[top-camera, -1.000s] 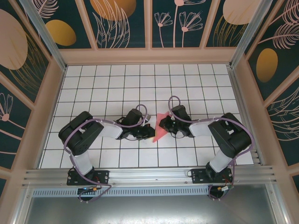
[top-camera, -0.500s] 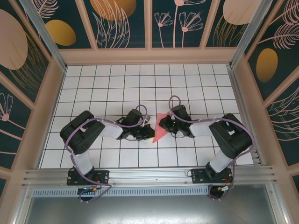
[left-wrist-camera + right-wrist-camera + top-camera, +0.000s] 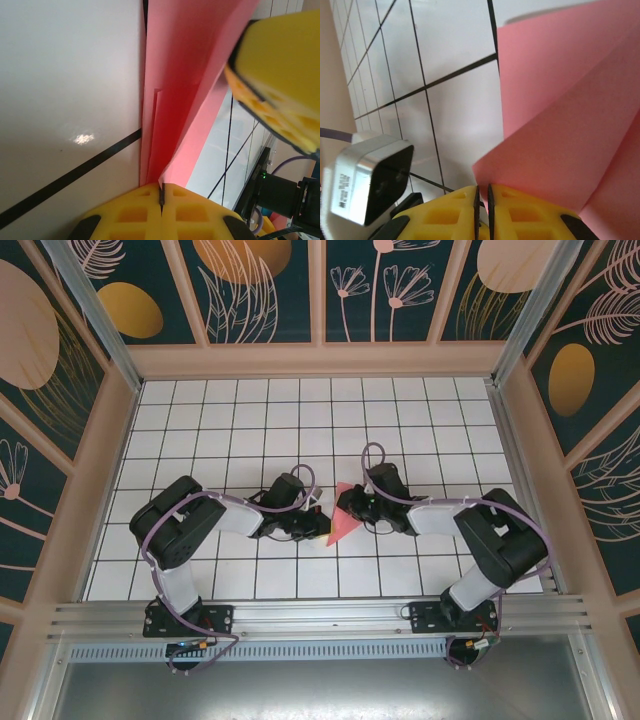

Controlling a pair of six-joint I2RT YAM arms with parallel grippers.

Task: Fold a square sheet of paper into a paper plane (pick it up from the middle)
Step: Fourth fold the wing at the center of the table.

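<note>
From overhead the two arms lean in over the white gridded table (image 3: pixel 250 420), and the square sheet of paper (image 3: pixel 342 528), folded by now into a small salmon-pink wedge, sits between the left gripper (image 3: pixel 322 524) and the right gripper (image 3: pixel 347 506) near the middle of the front rows of tiles. From up there you cannot make out how the jaws stand. The left wrist camera settles it for that side: its yellow waffle-patterned pads (image 3: pixel 125 217) are pressed together with the pink layers coming straight out of the seam, so it is pinching the paper, and a yellow finger (image 3: pixel 280 75) of the other gripper bears on the sheet at the upper right. The right wrist view shows its own pads (image 3: pixel 530 210) slightly apart, with a corner of the paper running down to them; it is not pinching that edge. The same view catches a silver-grey camera housing (image 3: pixel 367 175) low on the left, just beside the tiles. Compared with a second ago, the right arm's elbow has swung outward and lower, its gripper has nudged towards the left one, and less pink shows; the left arm has hardly budged. The paper is thin, matt and sharply creased, its stacked folds visible as stepped edges, against glossy tiles with black lines.
</note>
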